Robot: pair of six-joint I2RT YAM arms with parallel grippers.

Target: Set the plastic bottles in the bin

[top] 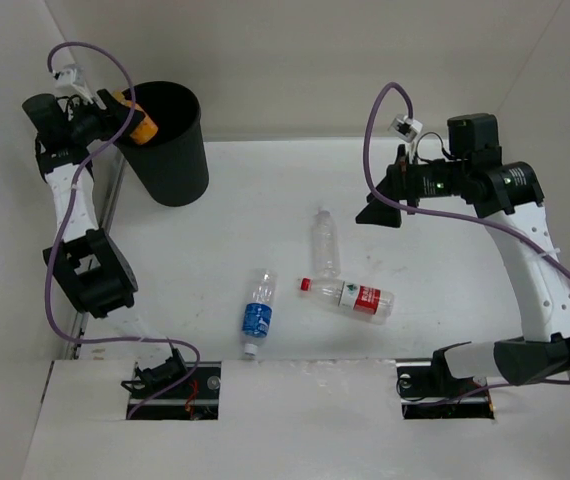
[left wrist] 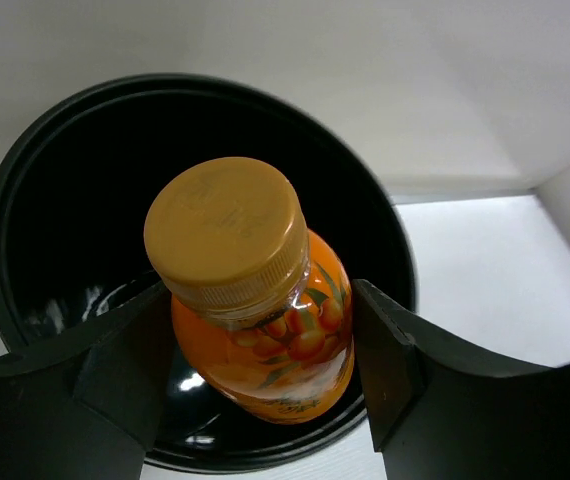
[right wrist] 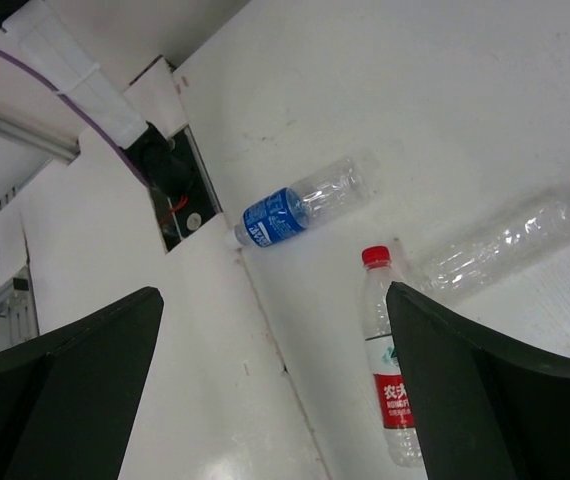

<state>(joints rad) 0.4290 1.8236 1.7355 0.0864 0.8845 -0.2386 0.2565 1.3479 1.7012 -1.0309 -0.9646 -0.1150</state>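
My left gripper [top: 125, 120] is shut on the squat orange bottle [top: 143, 128], holding it at the left rim of the black bin [top: 175, 160]. In the left wrist view the orange bottle [left wrist: 255, 320] sits cap-up between both fingers of the left gripper [left wrist: 262, 360], above the bin's dark inside [left wrist: 55, 230]. Three bottles lie on the table: a clear unlabelled one [top: 325, 240], a red-label one [top: 357, 296] and a blue-label one [top: 257, 314]. My right gripper [top: 380, 205] hangs open above them, holding nothing. The right wrist view shows the right gripper [right wrist: 275, 390], the blue-label bottle [right wrist: 290, 210], the red-cap bottle [right wrist: 390, 385] and the clear one [right wrist: 505, 240].
White walls close in the table at the back and on both sides. A raised white ledge [top: 305, 410] runs along the near edge, with the arm bases set in cut-outs. Purple cables loop off both arms.
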